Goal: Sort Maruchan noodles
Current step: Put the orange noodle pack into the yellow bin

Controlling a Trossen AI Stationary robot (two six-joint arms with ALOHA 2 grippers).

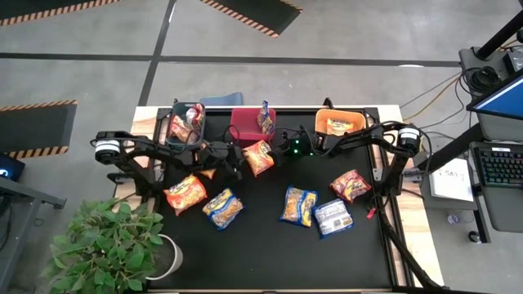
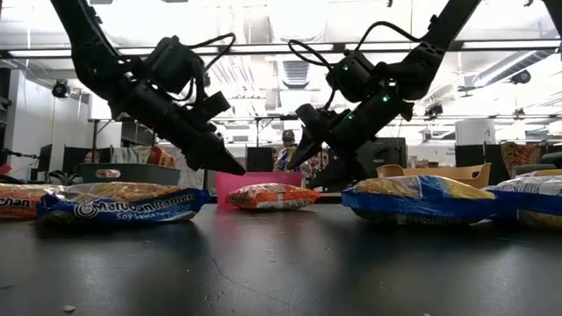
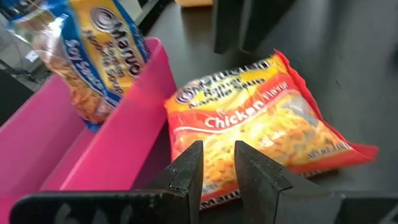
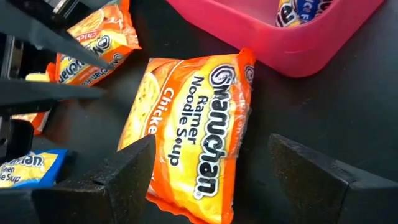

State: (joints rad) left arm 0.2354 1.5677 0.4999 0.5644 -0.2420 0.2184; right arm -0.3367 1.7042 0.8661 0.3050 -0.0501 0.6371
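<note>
Five packets are lying loose on the near half of the black table (image 1: 270, 253) as I am watching from the console: an orange one (image 1: 185, 194) toward the left arm's side, a blue-and-yellow Soy Sauce packet (image 1: 222, 207) beside it, another blue-and-yellow packet (image 1: 299, 205) near the middle, a silver-white and blue one (image 1: 333, 217) just beside that, and a red-orange one (image 1: 350, 185) toward the right arm's side.

Farther back, both arms are converging on the orange Chicken packet (image 1: 258, 158), which is resting flat on the table just in front of the red bin (image 1: 242, 124). I am holding the right end effector (image 4: 208, 168) above it with its fingers spread wide, one to either side of the packet and not yet touching it. The left end effector (image 3: 217, 168) is hovering at the packet's other edge with its fingers drawn narrow, only a slim gap between them, gripping nothing.

Along the far edge, the dark grey bin (image 1: 175, 111) is already holding orange packets, the red bin is holding a blue-and-yellow one standing on end, and the orange bin (image 1: 353, 117) is holding one packet.

So I am judging this to be the pick of the Chicken packet. Next I am needing to lower the right end effector, close across the crinkly wrapper, and keep the left arm clear before carrying it to the bin with the matching packets.
</note>
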